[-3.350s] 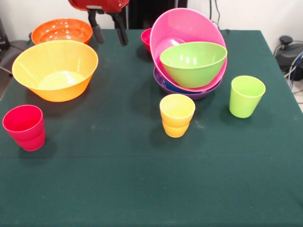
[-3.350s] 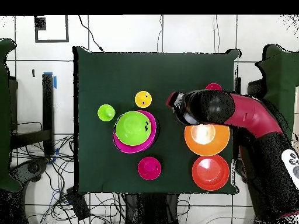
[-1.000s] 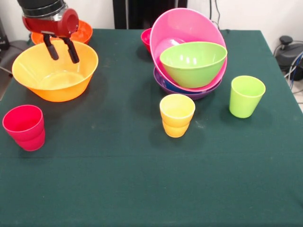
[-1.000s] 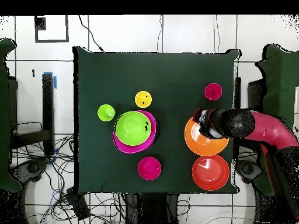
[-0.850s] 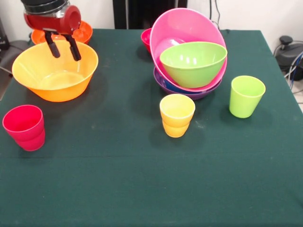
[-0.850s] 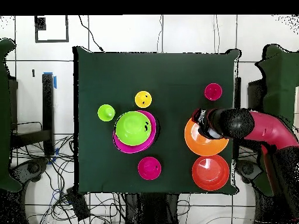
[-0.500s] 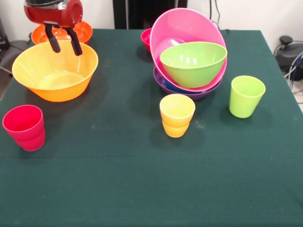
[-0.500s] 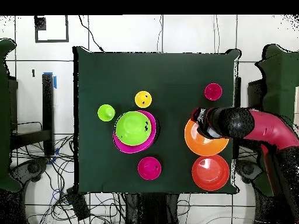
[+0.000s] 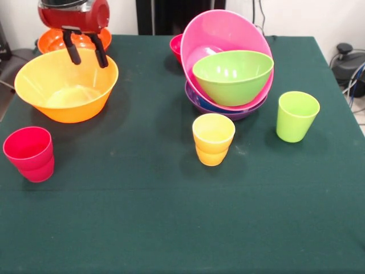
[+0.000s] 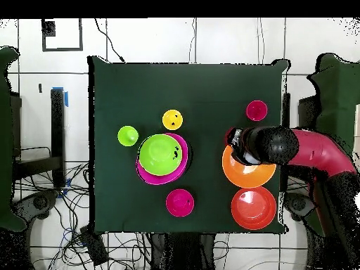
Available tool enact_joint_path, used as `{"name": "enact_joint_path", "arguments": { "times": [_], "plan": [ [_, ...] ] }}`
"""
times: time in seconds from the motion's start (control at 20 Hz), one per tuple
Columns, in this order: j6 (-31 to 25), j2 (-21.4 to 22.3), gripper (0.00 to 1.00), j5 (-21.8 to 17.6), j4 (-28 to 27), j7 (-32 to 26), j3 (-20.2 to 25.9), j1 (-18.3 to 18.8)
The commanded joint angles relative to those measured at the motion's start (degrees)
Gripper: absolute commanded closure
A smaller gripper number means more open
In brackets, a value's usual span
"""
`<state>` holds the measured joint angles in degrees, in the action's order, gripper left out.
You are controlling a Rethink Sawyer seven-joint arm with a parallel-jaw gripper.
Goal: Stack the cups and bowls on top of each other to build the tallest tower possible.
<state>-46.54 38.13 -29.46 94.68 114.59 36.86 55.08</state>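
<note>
Over the light orange bowl's near rim, only front view shows tool (image 9: pixel 85 55) spread.

my arm (image 9: pixel 73 12) is running off the front view's top edge | tower: pink bowl (image 9: pixel 219 34) is hiding most of the small red bowl (image 9: pixel 177 45) and purple bowl (image 9: pixel 228 109) | my wrist is covering part of the red-orange bowl (image 9: pixel 54 39)

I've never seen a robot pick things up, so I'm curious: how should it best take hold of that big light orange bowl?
Probably by the rim. The light orange bowl sits upright and open, far too wide to span, but its thin wall can be pinched with one finger inside and one outside. Coming straight down from above suits it. The tool already hangs open over the near rim, on the side away from the red-orange bowl.
</note>
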Motion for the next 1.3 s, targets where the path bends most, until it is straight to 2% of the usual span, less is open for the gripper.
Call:
{"name": "enact_joint_path", "arguments": {
  "times": [0.05,0.25,1.15,1.3],
  "plan": [
    [5.71,-2.64,0.0,-2.78,3.9,-1.17,-1.2,-4.04],
    [6.87,-2.13,0.0,-2.55,4.72,-0.35,-1.61,-4.74],
    [13.81,-6.68,0.0,-5.81,3.17,-0.7,-5.41,-6.25],
    [13.35,-7.68,0.0,-6.41,2.07,-1.19,-6.37,-6.66]
  ]
}}
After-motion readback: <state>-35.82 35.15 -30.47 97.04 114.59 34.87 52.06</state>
